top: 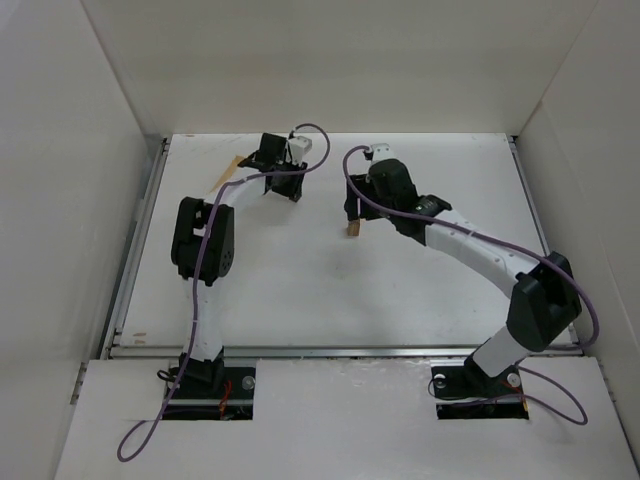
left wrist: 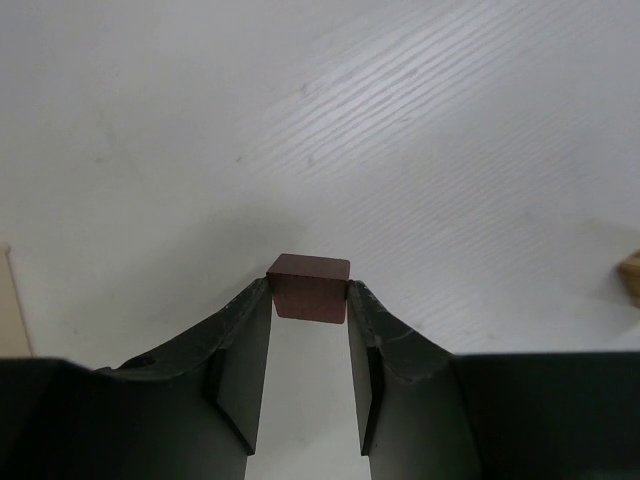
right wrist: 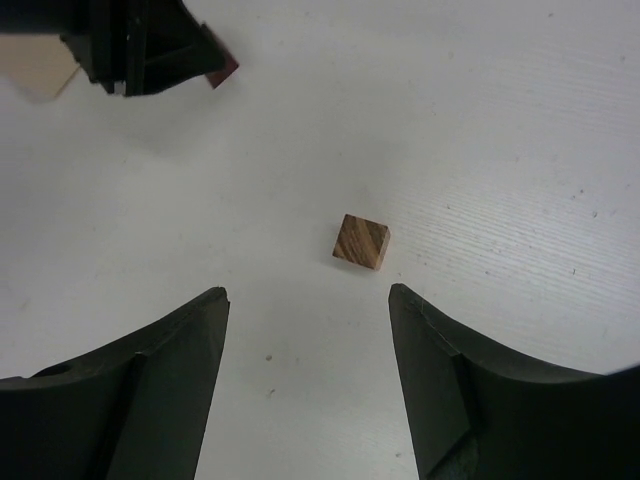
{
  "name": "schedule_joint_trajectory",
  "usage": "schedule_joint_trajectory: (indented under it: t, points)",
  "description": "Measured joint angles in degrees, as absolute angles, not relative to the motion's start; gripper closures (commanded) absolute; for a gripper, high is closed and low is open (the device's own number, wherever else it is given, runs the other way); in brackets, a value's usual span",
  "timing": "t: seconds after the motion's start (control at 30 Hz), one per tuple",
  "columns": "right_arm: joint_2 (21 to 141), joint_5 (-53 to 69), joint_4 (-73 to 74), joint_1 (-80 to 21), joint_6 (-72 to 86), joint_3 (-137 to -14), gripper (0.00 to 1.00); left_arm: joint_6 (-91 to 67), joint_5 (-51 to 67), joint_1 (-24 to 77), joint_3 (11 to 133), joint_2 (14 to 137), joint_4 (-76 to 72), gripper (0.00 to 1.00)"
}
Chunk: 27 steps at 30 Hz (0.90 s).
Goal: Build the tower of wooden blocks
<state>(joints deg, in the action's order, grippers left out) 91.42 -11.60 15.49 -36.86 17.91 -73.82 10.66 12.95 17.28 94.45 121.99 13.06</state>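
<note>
My left gripper point(left wrist: 309, 290) is shut on the dark reddish-brown cube point(left wrist: 310, 292), pinched between its fingertips just over the white table. In the top view the left gripper point(top: 282, 185) is at the back centre-left and hides that cube. The light tan cube point(right wrist: 361, 242) lies on the table just ahead of my right gripper point(right wrist: 306, 295), which is open and empty. In the top view the tan cube point(top: 352, 230) sits right beside the right gripper point(top: 352, 212). The right wrist view also shows the left gripper point(right wrist: 150, 45) with the dark cube point(right wrist: 222, 70) at the top left.
A pale wooden oblong box point(top: 225, 172) lies at the back left, just left of the left gripper; it also shows in the right wrist view point(right wrist: 40, 65). White walls enclose the table point(top: 300, 290) on three sides.
</note>
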Motion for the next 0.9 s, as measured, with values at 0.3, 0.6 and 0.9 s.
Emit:
schedule_joint_trajectory:
  t: [0.3,0.6,0.9]
  points:
    - [79.7,9.7,9.6,-28.0,12.3,-67.0,0.26,1.5,39.7,15.8,100.8,117.3,10.4,1.0]
    - [81.2,27.7,2.9,-22.4,12.5,-69.1,0.25,-28.7,62.4,15.3,101.6,113.6,-17.1,1.0]
    - [83.9,35.4,-7.0,-21.5,19.4,-69.4,0.25,-42.1,67.7,15.4,100.5,113.3,-31.4,1.0]
